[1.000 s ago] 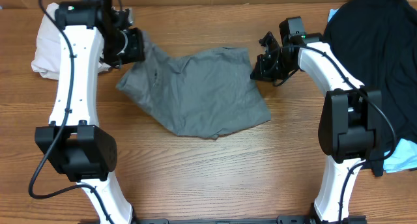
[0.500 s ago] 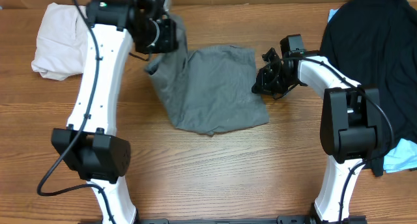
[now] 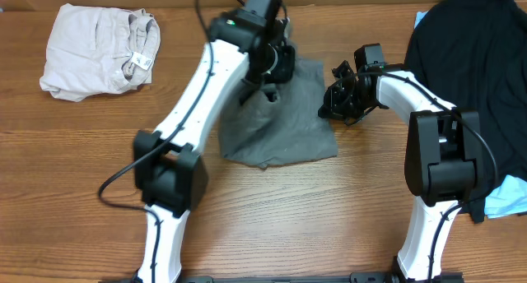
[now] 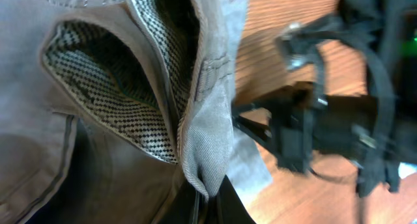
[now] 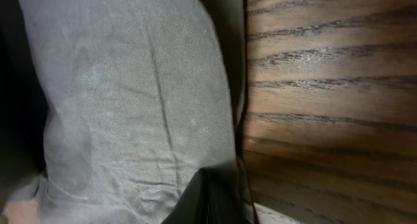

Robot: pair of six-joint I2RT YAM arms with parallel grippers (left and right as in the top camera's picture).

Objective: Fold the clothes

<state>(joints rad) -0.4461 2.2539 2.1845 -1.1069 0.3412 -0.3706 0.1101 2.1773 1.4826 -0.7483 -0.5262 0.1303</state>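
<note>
Shorts point(image 3: 280, 127) lie in the middle, well right of the cream garment point(image 3: 95, 48). Left gripper point(image 4: 210, 201), fingers clamped on the waistband point(image 4: 202, 74), holds that side raised, likely to fold it across. Right gripper point(image 3: 336, 98), pinched together on the right edge, anchors it.

Left arm point(image 3: 202, 85), right arm point(image 3: 399, 77) — white shells, black joints, black cables

Wooden table point(image 3: 74, 151) — grey shorts point(image 3: 288, 135), cream garment point(image 3: 86, 53), black T-shirt point(image 3: 478, 57) — light-blue cloth point(image 3: 510, 202).
</note>
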